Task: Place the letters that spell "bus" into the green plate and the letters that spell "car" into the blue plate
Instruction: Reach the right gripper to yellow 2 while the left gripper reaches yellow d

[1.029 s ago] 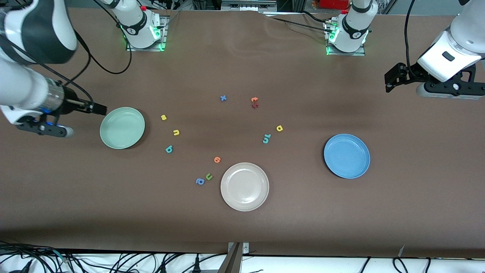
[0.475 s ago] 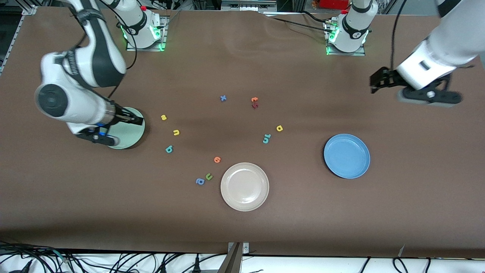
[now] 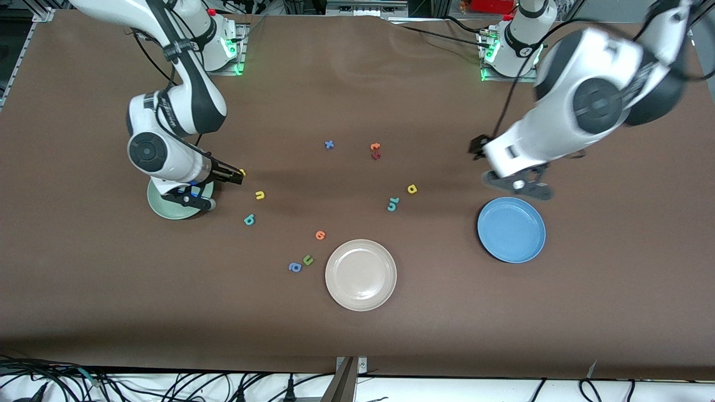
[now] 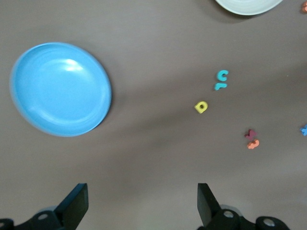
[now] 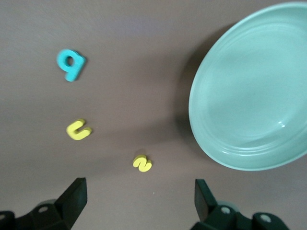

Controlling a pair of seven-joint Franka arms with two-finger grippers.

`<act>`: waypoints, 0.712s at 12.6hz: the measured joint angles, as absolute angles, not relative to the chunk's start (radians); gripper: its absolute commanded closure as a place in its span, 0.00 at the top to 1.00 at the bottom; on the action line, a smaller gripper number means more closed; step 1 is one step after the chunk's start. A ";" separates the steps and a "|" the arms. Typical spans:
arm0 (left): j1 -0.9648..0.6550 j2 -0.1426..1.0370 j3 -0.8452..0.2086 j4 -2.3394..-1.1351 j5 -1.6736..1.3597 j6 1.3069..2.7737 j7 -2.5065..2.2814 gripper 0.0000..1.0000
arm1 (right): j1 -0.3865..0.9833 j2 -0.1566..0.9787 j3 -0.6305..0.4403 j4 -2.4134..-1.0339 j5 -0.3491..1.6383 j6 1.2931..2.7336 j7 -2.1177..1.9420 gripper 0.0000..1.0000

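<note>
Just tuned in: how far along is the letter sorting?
Nothing is done: the green plate and blue plate hold no letters. Nothing is in hand; the right pincer is open over the yellow s, the left pincer open above the table beside the blue plate. Left: b, u, s, and c, a, r.

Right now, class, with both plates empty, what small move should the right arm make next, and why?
Probably lower the right tool onto the yellow "s". Its fingers are open and it hangs almost over that letter, beside the green plate, which holds nothing yet.
</note>
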State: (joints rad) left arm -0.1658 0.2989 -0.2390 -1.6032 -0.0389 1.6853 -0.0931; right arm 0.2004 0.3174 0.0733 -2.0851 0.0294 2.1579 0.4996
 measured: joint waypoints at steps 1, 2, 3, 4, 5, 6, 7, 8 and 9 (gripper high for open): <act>-0.189 0.333 -0.240 -1.603 -0.040 1.722 -0.096 0.85 | 0.201 0.328 0.078 -2.110 0.029 2.187 0.500 0.98; -0.207 0.363 -0.241 -1.603 -0.043 1.760 -0.097 0.79 | 0.201 0.338 0.083 -2.124 0.029 2.202 0.500 0.92; -0.228 0.391 -0.241 -1.603 -0.046 1.803 -0.101 0.70 | 0.201 0.349 0.087 -2.130 0.029 2.213 0.501 0.91; -0.251 0.417 -0.242 -1.603 -0.046 1.843 -0.118 0.59 | 0.201 0.356 0.090 -2.134 0.029 2.226 0.503 0.91; -0.277 0.443 -0.242 -1.604 -0.046 1.881 -0.137 0.60 | 0.201 0.362 0.091 -2.141 0.030 2.243 0.512 0.88; -0.303 0.471 -0.242 -1.604 -0.046 1.919 -0.150 0.64 | 0.201 0.366 0.092 -2.153 0.030 2.268 0.519 0.87; -0.327 0.502 -0.242 -1.605 -0.044 1.959 -0.155 0.68 | 0.201 0.370 0.097 -2.168 0.030 2.296 0.527 0.83; -0.345 0.535 -0.242 -1.606 -0.032 2.008 -0.157 0.69 | 0.201 0.373 0.103 -2.183 0.030 2.320 0.534 0.81; -0.358 0.570 -0.242 -1.606 -0.007 2.063 -0.157 0.71 | 0.201 0.375 0.108 -2.196 0.030 2.334 0.545 0.81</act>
